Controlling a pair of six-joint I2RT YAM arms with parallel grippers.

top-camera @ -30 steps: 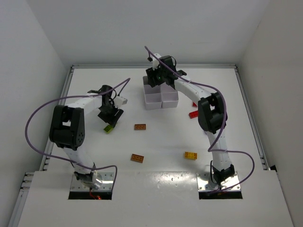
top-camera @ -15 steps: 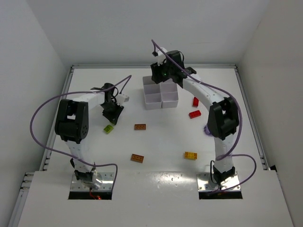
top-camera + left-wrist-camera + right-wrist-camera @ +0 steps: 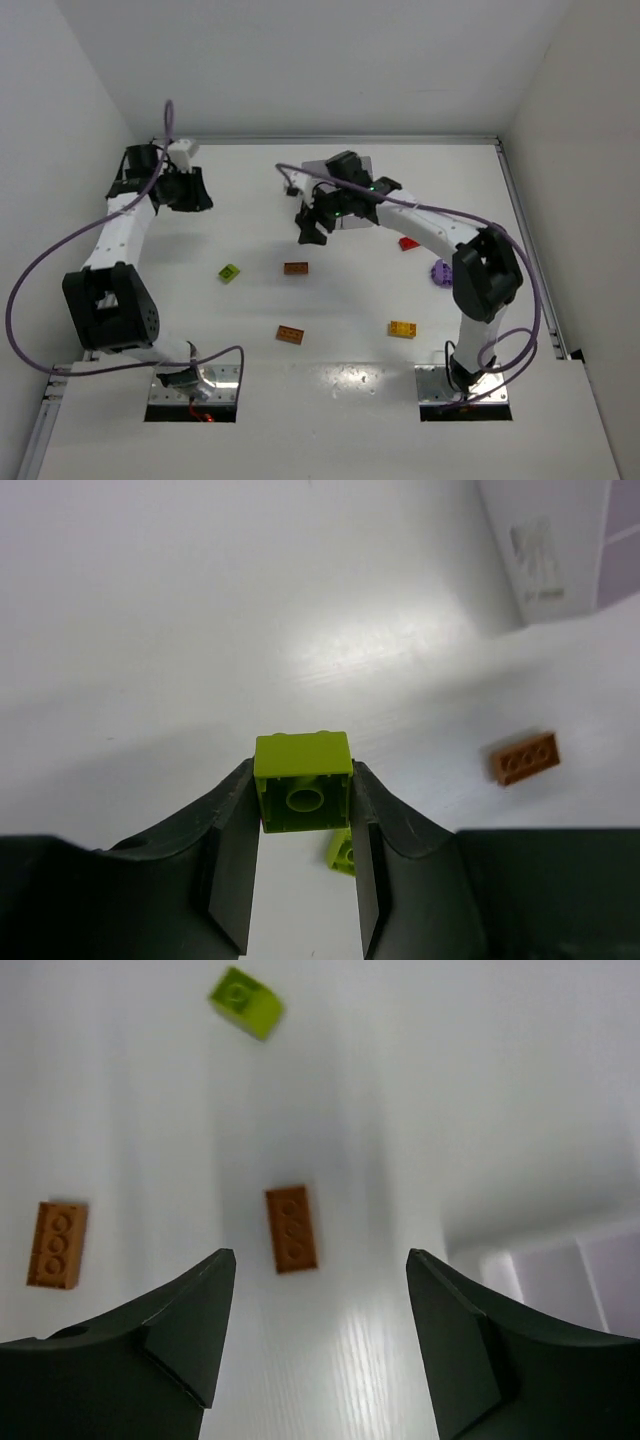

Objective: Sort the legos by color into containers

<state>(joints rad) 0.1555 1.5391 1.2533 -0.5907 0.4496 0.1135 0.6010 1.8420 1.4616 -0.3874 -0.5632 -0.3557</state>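
The left gripper, now swung out to ten o'clock, is clamping a lime brick between its jaws, while the right gripper, spread wide and empty, is leaving the white tray at twelve o'clock for an orange-brown brick near centre, likely its next pick.

Tray back-ctr on table, bricks scattered in front

The lime brick and the orange-brown brick were smooth, glossy plastic. The left gripper had fingers of matt dark plastic. The white table looked smooth and faintly shiny, and the far tray looked like matt white plastic.
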